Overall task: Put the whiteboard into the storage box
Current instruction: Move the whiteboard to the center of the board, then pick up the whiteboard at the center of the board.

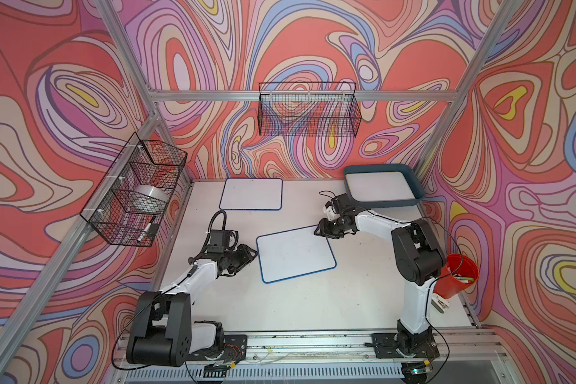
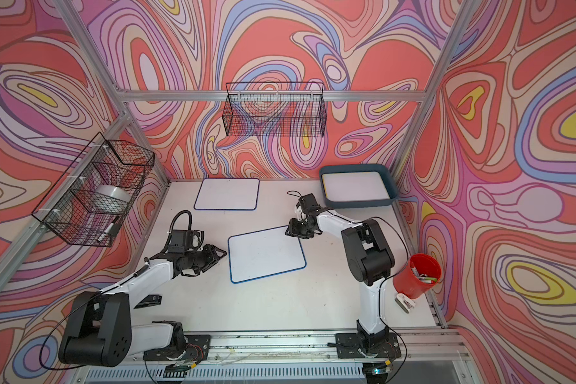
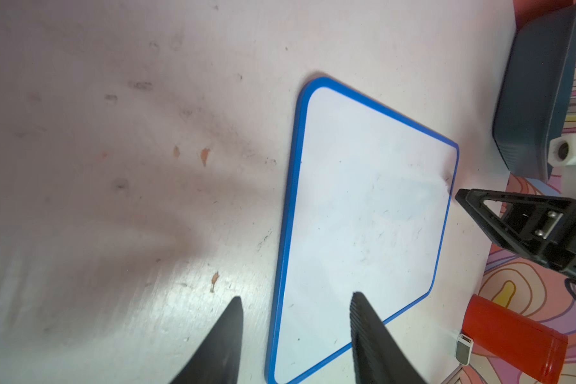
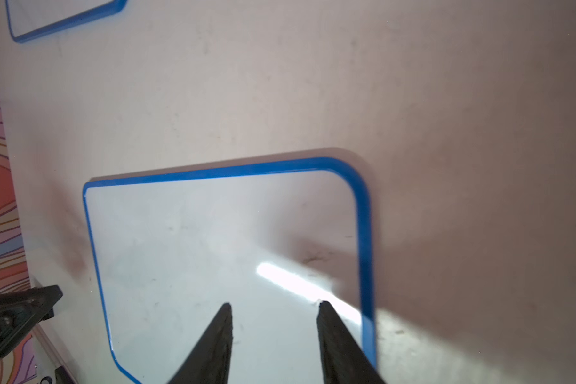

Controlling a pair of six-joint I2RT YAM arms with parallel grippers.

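Whiteboard [image 1: 296, 254] lay flat on the counter [image 1: 313, 306], well apart from the storage box [image 1: 389, 203]. Left claw [image 1: 254, 254] and right claw [image 1: 319, 231] hung released, empty, at opposite corners; I'd tip one edge up before pinching.

Table [image 1: 313, 299]: near whiteboard [image 1: 296, 253], far whiteboard [image 1: 251, 193], storage box [image 1: 388, 202].

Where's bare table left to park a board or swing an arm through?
Widest bare table: the front strip between the middle whiteboard and the front rail. A narrower gap lies between the back whiteboard and the storage box. Crowded: the left gripper and right gripper flank the middle whiteboard; the red cup sits at the right edge.
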